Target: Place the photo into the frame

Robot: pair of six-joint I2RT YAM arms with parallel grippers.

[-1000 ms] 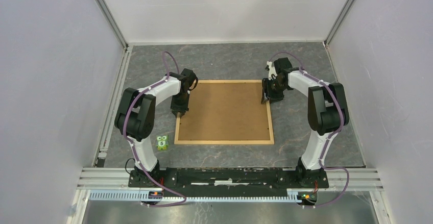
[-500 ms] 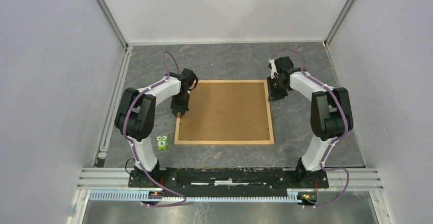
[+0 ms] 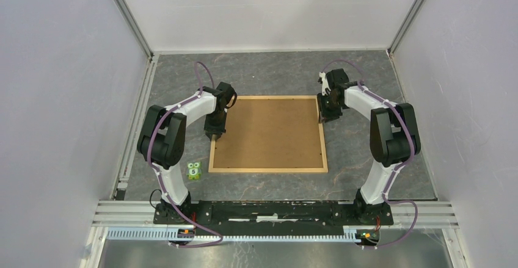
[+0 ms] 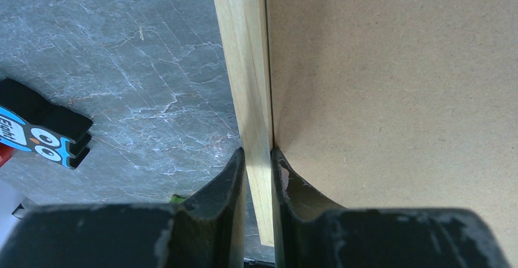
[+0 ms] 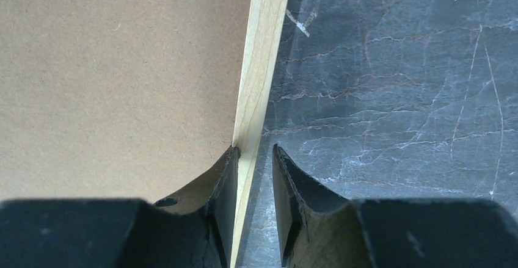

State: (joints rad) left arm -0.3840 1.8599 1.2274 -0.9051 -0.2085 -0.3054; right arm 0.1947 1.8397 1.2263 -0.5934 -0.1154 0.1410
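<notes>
The frame (image 3: 269, 170) of thin light wooden strips lies flat on the table, filled by a plain brown backing board (image 3: 269, 134). The photo is not in view. My left gripper (image 3: 215, 135) is shut on the frame's left strip; in the left wrist view the strip (image 4: 247, 66) runs between the closed fingers of that gripper (image 4: 258, 164). My right gripper (image 3: 324, 118) is open astride the right strip (image 5: 259, 66). In the right wrist view that gripper (image 5: 253, 158) has its inner finger against the strip and its outer finger apart from it.
A small green owl toy (image 3: 194, 171) stands just left of the frame's near left corner, also in the left wrist view (image 4: 43, 135). Grey stone-patterned table (image 3: 275, 72) lies all round, with white walls on three sides.
My right gripper has shifted a little back and to the right along the frame's right edge, then settled astride the strip. The left arm and the frame have not moved.
</notes>
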